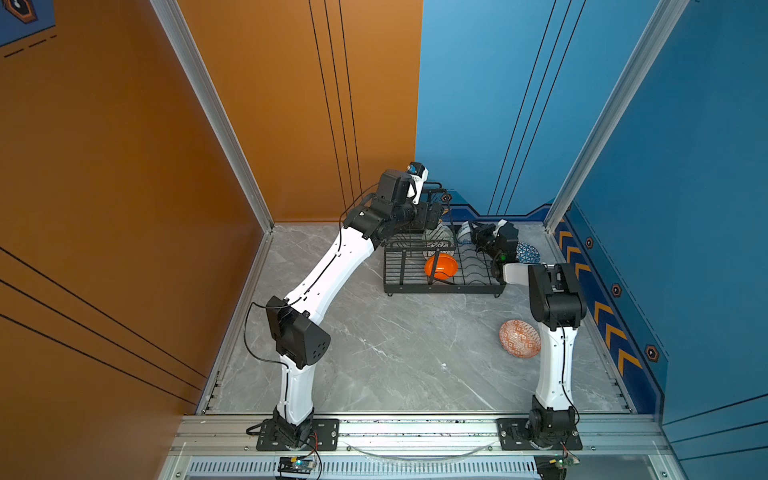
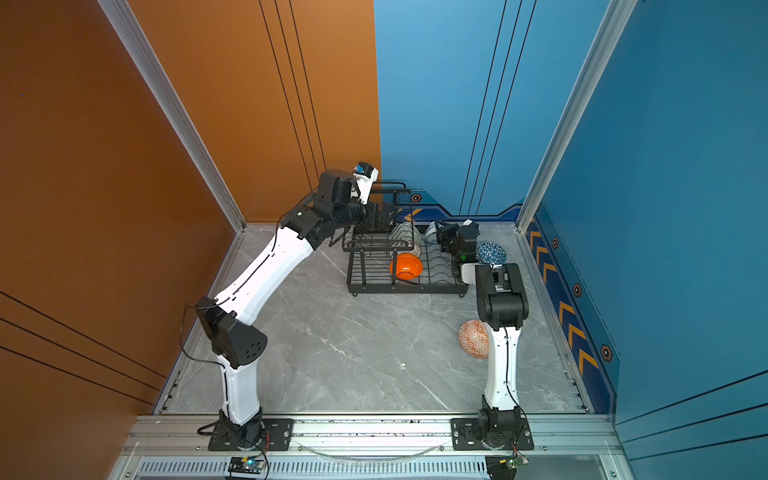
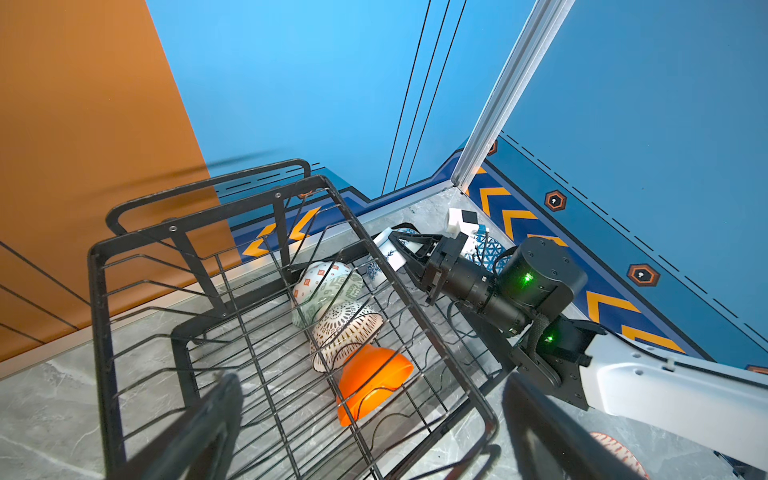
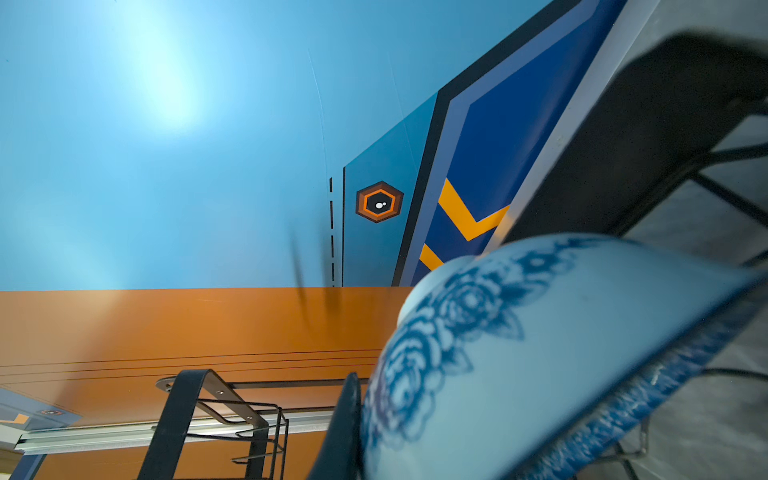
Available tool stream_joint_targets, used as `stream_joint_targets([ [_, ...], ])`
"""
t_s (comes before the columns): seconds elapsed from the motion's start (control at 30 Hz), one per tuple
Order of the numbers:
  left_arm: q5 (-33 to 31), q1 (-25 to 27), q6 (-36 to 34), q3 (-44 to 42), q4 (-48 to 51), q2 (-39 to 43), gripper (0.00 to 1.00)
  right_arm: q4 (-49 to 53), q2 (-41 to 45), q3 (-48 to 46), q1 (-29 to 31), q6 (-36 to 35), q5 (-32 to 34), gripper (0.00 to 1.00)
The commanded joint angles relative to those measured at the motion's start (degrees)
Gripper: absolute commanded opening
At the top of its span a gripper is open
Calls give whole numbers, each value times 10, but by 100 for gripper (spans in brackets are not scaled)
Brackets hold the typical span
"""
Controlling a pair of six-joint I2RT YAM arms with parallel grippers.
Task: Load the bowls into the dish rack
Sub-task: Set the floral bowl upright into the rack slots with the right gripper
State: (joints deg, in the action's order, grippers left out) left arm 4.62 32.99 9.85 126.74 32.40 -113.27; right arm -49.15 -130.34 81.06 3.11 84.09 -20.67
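- The bowls are sitting in three places: three in the dish rack, one in a gripper, and two on the grey marbled table.
- The blue-floral white bowl is hanging tilted on edge over the back right end of the rack's slotted base. Its foot and rose-patterned outside are facing the right wrist camera.
- The right gripper is clamping that bowl by its rim.
- The plain orange bowl, the dark-lattice white bowl and the pale-green patterned bowl are standing on edge in the base slots beneath the upper basket. They are crowding together in a row running from the rack's front toward the back wall, with the orange one nearest the front.
- The blue triangle-patterned bowl is resting mouth up on the table just right of the rack.
- The orange-red geometric bowl is lying on the table in front of the rack, beside the right arm; which way it is facing cannot be told.
- The left gripper is hovering over the upper basket, jaws spread wide, gripping nothing.
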Motion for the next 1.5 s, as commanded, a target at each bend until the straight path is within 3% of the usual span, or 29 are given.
stream_joint_targets([
  [0.0,12,-4,-11,-7,-1,19,98,-32,-17,24,1,4,13,0],
  [0.77,13,-6,-6,-20,-2,23,98,-4,-5,0,-3,-6,20,1],
  [0.9,13,-5,-5,-17,-3,21,98,28,5,-2,-1,-7,28,6],
  [1.13,13,-3,-4,-18,-3,21,98,90,28,-8,7,-7,63,7],
  [1.47,10,3,-6,-17,-3,18,98,206,32,24,15,-15,63,7],
])
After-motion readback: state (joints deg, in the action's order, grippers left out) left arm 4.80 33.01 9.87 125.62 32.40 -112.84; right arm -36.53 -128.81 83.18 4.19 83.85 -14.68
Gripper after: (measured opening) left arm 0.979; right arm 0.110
